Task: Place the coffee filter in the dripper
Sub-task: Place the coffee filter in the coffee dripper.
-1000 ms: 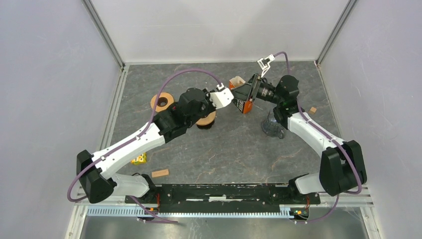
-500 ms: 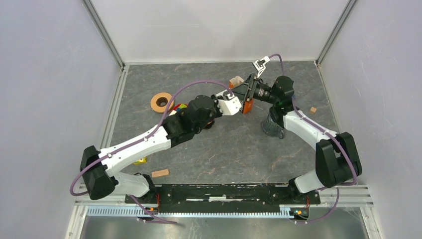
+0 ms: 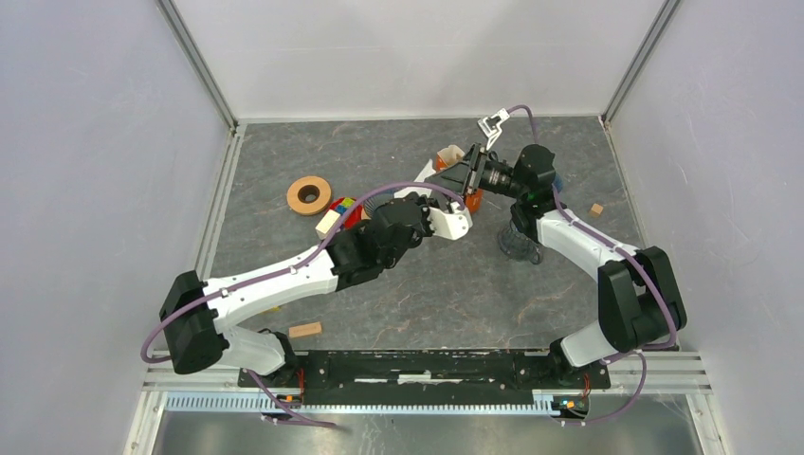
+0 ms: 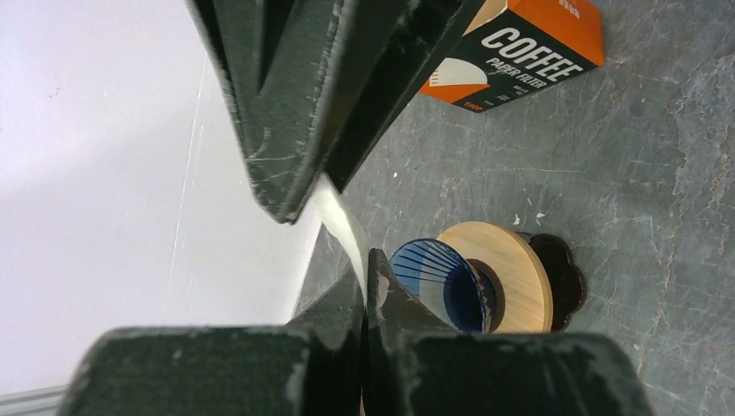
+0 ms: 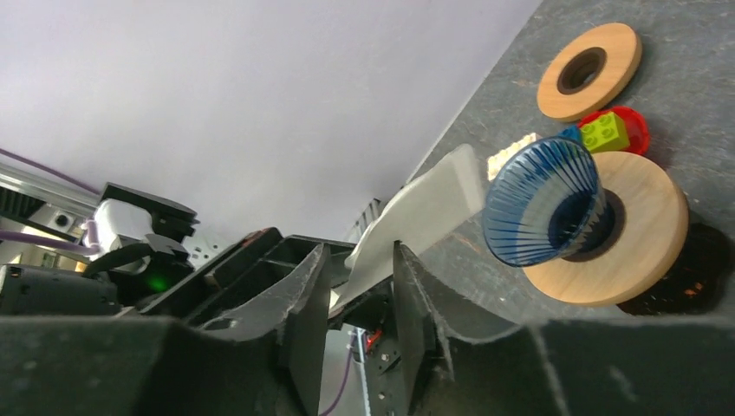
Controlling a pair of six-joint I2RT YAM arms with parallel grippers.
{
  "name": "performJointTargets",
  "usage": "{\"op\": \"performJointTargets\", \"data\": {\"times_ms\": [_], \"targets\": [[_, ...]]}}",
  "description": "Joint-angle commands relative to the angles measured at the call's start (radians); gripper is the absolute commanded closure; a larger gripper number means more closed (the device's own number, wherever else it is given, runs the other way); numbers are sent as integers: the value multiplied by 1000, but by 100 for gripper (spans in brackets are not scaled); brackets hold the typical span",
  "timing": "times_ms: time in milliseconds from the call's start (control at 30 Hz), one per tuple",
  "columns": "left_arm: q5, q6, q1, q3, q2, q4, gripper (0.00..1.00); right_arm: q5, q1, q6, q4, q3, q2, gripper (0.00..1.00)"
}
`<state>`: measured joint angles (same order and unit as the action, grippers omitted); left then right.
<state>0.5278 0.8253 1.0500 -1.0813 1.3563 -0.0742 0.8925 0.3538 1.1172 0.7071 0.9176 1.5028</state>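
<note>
The filter point(image 4: 342, 230) is up off the surface point(image 4: 641, 173) — a white sheet held between my two arms, not in the dripper point(image 4: 438, 286). My left fingers point(image 4: 365, 264) are clamped tight on one edge. My right fingers point(image 5: 360, 260) stand partway closed around the other end; whether they pinch it, I cannot tell. The blue dripper sits on its wooden ring point(image 4: 511, 277), apart from the filter — the orange box point(image 4: 520, 52) lies beyond.

Wooden ring point(image 3: 309, 195) sits far left, toy bricks point(image 3: 343, 206) just right of it, then the dripper point(image 5: 546, 212). Filter box point(image 4: 511, 52) lies behind-right of the dripper, with the coffee filter point(image 4: 342, 227) up off the table beside it. Glass server point(image 3: 520, 245) is over right, wooden block point(image 3: 304, 330) front-left.
</note>
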Motion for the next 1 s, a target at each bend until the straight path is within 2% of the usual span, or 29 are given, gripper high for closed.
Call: {"op": "performJointTargets", "data": {"times_ms": [0,167,200,267,333,467,500,567,700,800,967], "targets": [[35,67,9,11,0,70,98,-9,6,-86,-87,20,2,67],[25,78,14,21,-2,69,95,-25,6,-167,-186,48,-4,96],[19,78,14,21,-4,66,91,-28,7,-190,-213,57,-5,100],[8,73,15,17,-5,45,83,-35,7,-222,-246,69,-11,100],[-8,64,16,11,-9,17,67,-39,5,-249,-268,77,-21,100],[-56,35,14,-6,-33,-73,27,-57,-5,-324,-321,97,-48,100],[-68,23,13,-8,-40,-88,14,-59,-9,-343,-330,98,-55,100],[-100,-8,10,-16,-53,-138,1,-65,-19,-370,-342,97,-71,100],[-233,-141,-43,-91,-98,-282,0,-86,-37,-519,-421,104,-116,100],[-409,-250,-126,-183,-130,-409,0,-78,-37,-670,-476,95,-161,100],[-686,-365,-242,-316,-150,-544,0,16,-31,-813,-444,14,-236,100]]}}
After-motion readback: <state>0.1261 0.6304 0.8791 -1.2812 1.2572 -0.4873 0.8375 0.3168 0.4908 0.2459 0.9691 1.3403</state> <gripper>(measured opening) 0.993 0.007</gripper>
